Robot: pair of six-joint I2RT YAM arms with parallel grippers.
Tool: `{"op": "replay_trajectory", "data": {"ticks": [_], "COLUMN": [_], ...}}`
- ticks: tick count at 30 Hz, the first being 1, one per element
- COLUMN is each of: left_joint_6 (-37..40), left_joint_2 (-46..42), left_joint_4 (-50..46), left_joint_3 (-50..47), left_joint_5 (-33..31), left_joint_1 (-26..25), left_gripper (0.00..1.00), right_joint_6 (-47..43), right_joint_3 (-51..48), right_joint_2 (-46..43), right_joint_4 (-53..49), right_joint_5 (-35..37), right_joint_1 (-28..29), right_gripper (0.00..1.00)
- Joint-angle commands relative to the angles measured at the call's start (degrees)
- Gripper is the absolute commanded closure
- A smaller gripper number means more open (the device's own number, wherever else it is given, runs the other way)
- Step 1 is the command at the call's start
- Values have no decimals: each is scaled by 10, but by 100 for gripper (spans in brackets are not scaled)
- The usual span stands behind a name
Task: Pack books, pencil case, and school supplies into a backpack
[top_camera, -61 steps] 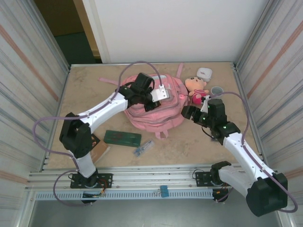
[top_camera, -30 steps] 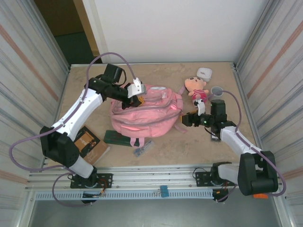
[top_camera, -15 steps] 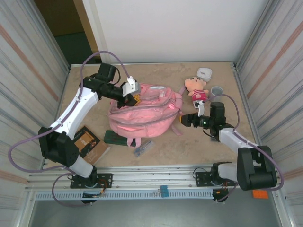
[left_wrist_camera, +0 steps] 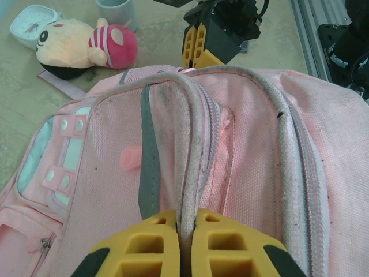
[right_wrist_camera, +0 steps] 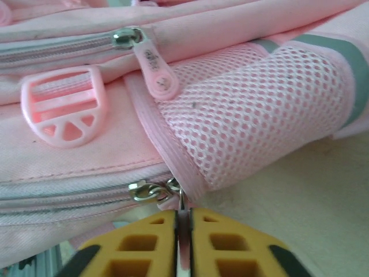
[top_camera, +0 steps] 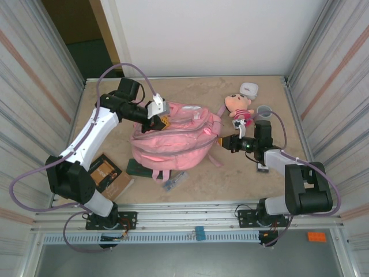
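The pink backpack [top_camera: 173, 141] lies mid-table. My left gripper [top_camera: 159, 120] is at its upper left, shut on the backpack's grey-piped zip edge, which runs between the yellow fingertips [left_wrist_camera: 185, 218]. My right gripper [top_camera: 226, 142] is at the backpack's right side, shut on a metal zipper pull [right_wrist_camera: 182, 199] of the lower zip, just under the mesh side pocket [right_wrist_camera: 259, 109]. The brown book [top_camera: 106, 173] lies at front left. The dark green pencil case [top_camera: 137, 168] is partly hidden under the backpack's front edge. The clear pen [top_camera: 174, 181] lies by it.
A pink plush doll [top_camera: 239, 107], a white round case [top_camera: 249, 89] and a grey cup [top_camera: 264, 109] sit at back right, close behind my right arm. Metal walls close in both sides. A second zipper pull [right_wrist_camera: 153, 70] and a pink buckle [right_wrist_camera: 64, 107] are above my right jaws.
The right gripper has moved in to the backpack's side and shut on the zipper pull. The left gripper, still holding the zip edge, has drawn the backpack slightly left.
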Motion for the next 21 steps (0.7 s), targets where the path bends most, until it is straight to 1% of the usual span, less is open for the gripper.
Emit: {"op": "replay_trajectory", "data": {"ticks": [1, 3, 7, 10, 14, 18, 21], "left_joint_6": [-7, -26, -71, -103, -137, -158, -159], "left_joint_2": [-41, -43, -47, -52, -55, -51, -49], "left_joint_4": [28, 50, 99, 136, 175, 193, 202], "left_joint_3": [1, -8, -28, -47, -65, -73, -81], "left_joint_5": [46, 32, 7, -6, -38, -45, -90], "left_joint_1": [6, 7, 6, 6, 6, 2, -21], "left_gripper": [100, 100, 100, 100, 100, 100, 100], "right_joint_6": [-18, -30, -49, -42, -25, -3, 16], "right_joint_3": [13, 17, 27, 29, 25, 25, 29], "right_joint_2": [-13, -28, -65, -93, -128, -139, -141], "right_joint_4": [-19, -43, -97, -111, -116, -114, -114], "right_joint_5": [-28, -28, -28, -25, -15, -14, -18], "right_joint_1": [6, 15, 53, 91, 133, 148, 155], "right_gripper": [97, 100, 100, 100, 100, 100, 100]}}
